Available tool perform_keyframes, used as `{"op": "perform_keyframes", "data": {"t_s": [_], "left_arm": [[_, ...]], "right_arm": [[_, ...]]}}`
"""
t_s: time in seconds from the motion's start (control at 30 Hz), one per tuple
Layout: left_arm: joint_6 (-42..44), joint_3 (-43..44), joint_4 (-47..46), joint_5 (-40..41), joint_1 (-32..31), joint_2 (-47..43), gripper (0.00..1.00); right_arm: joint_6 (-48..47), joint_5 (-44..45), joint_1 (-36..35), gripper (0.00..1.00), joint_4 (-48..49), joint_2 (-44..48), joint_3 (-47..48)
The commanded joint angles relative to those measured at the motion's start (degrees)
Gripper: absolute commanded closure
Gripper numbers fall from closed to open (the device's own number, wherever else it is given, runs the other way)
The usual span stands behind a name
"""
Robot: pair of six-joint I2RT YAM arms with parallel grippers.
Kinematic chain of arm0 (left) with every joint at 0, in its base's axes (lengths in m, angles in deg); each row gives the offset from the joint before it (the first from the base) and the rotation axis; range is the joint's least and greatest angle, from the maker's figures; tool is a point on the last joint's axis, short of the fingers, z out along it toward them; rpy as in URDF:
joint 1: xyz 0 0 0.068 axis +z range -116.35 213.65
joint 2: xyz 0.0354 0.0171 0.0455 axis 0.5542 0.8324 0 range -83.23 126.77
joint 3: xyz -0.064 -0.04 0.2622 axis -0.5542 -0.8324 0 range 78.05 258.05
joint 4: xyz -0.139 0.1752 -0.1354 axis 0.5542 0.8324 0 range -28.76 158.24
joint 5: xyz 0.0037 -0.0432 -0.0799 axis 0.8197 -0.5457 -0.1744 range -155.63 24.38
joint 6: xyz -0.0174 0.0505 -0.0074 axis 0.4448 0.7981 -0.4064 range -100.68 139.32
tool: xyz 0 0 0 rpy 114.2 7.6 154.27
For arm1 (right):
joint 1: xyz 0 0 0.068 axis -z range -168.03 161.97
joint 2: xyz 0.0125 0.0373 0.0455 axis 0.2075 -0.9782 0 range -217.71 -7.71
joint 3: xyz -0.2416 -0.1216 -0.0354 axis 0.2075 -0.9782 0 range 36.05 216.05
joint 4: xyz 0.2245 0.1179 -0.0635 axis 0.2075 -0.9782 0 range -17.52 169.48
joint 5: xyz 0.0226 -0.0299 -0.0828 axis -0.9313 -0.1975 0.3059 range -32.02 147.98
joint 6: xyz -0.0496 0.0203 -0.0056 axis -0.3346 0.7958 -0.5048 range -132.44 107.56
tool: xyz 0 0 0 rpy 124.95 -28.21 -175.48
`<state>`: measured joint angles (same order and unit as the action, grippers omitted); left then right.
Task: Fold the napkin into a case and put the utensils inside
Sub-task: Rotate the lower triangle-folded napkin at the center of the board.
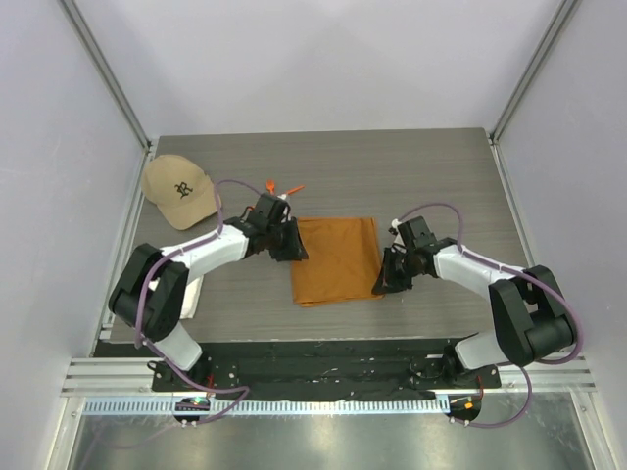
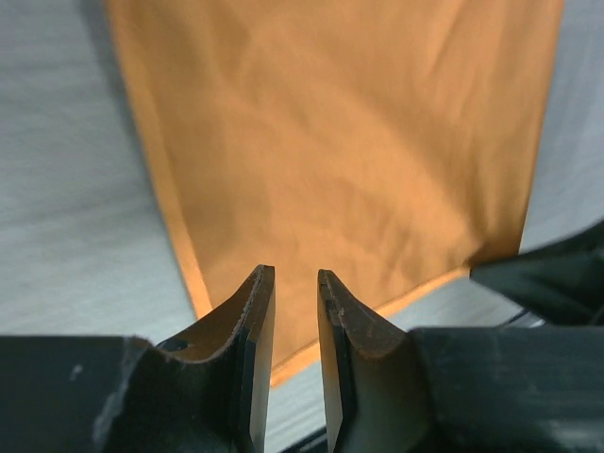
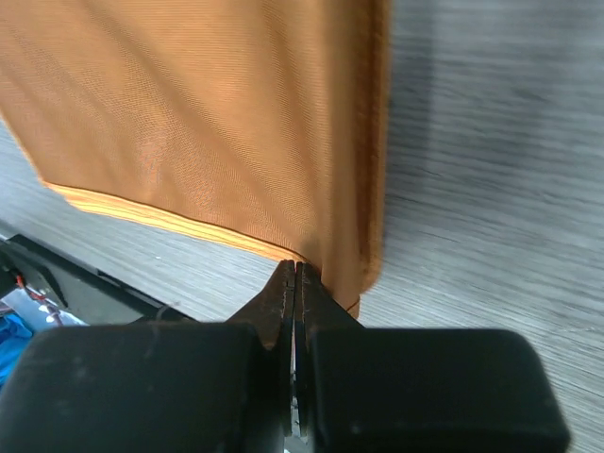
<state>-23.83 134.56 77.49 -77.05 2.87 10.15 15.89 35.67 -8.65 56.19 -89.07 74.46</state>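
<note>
The rust-orange napkin (image 1: 336, 259) lies flat in the middle of the table, folded to a rectangle. My left gripper (image 1: 292, 250) is at its left edge; in the left wrist view its jaws (image 2: 294, 274) stand a little apart over the cloth (image 2: 330, 142), with nothing between them. My right gripper (image 1: 384, 282) is at the napkin's near right corner. In the right wrist view its jaws (image 3: 295, 264) are pressed together right at the cloth's hem (image 3: 189, 113), and no cloth shows between them. The bright-orange utensils (image 1: 284, 188) lie behind the left gripper.
A tan cap (image 1: 179, 191) sits at the back left. A white towel (image 1: 193, 294) lies under the left arm. Grey walls and metal posts close in the table on three sides.
</note>
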Motion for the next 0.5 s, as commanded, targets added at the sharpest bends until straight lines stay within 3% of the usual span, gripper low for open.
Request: {"op": "perform_keyframes", "data": {"t_s": [0.0,0.23,0.47], "left_arm": [[-0.1,-1.0,-0.2,1.7,-1.5,-4.3,0.72],[3.2,0.6,3.2,0.3,-1.9,-5.3,0.72],[3.2,3.7,3.6,1.0,-7.1,-1.7,0.72]], "right_arm": [[0.0,1.8,1.6,0.99,2.5,1.2,-2.2],[1.8,7.0,9.5,0.99,4.0,-2.0,-3.6],[1.7,19.6,10.9,0.96,5.7,-11.7,7.3]]}}
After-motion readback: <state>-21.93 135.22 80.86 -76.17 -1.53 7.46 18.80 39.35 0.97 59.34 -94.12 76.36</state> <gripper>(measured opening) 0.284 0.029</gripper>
